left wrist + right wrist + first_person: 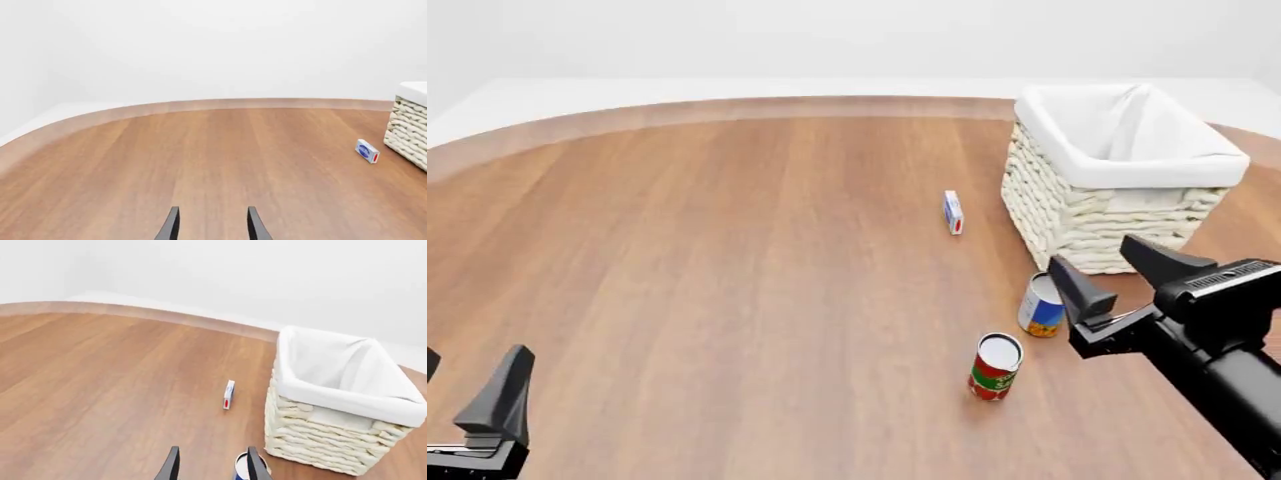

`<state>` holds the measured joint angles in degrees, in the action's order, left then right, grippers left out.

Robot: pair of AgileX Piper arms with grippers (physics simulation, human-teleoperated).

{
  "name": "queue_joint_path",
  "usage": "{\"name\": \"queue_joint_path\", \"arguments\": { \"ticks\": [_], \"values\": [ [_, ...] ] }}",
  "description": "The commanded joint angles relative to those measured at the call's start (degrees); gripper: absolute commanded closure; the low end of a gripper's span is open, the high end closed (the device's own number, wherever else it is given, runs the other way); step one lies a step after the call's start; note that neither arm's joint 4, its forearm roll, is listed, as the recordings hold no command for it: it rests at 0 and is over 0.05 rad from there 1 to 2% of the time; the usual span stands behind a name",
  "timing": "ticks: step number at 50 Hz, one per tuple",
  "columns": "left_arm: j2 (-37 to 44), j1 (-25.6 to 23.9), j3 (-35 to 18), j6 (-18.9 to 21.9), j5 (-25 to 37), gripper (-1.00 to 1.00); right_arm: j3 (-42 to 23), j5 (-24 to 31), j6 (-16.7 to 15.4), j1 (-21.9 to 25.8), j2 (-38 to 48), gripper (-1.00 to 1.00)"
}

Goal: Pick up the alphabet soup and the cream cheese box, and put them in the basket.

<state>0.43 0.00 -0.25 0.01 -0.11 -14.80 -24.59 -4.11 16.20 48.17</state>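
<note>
The alphabet soup (1041, 305), a blue and orange-yellow can with a pale top, stands on the table just in front of the basket (1094, 215). My right gripper (1121, 277) is open and hovers just right of and above the can, which peeks out beside one fingertip in the right wrist view (241, 470). The cream cheese box (953, 212) stands on edge left of the basket and shows in both wrist views (228, 394) (367, 151). My left gripper (465, 385) is open and empty at the near left.
A red and green can (996, 366) stands upright just in front and left of the alphabet soup. The basket's woven wall shows in the wrist views (327, 440) (408, 130). The round wooden table's rim (694, 110) curves along the back.
</note>
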Motion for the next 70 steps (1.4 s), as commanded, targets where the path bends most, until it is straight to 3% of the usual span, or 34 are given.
{"name": "queue_joint_path", "arguments": {
  "ticks": [1, 13, 30, 70],
  "values": [
    [0.0, 0.0, 0.0, 0.0, 0.0, -1.0, -6.86, 2.63, 0.25, 2.39, 6.07, -1.0],
    [-0.01, 0.0, 0.0, 0.0, 0.0, -1.0, -14.7, 6.87, -0.29, 3.64, 11.47, -1.0],
    [-0.01, 0.01, 0.0, 0.0, 0.0, -1.0, -21.35, 8.01, -0.33, 6.71, 20.85, -1.0],
    [0.01, 0.0, 0.0, 0.0, 0.0, -1.0, -47.41, 20.8, 5.16, 1.49, 37.89, -1.0]
  ]
}}
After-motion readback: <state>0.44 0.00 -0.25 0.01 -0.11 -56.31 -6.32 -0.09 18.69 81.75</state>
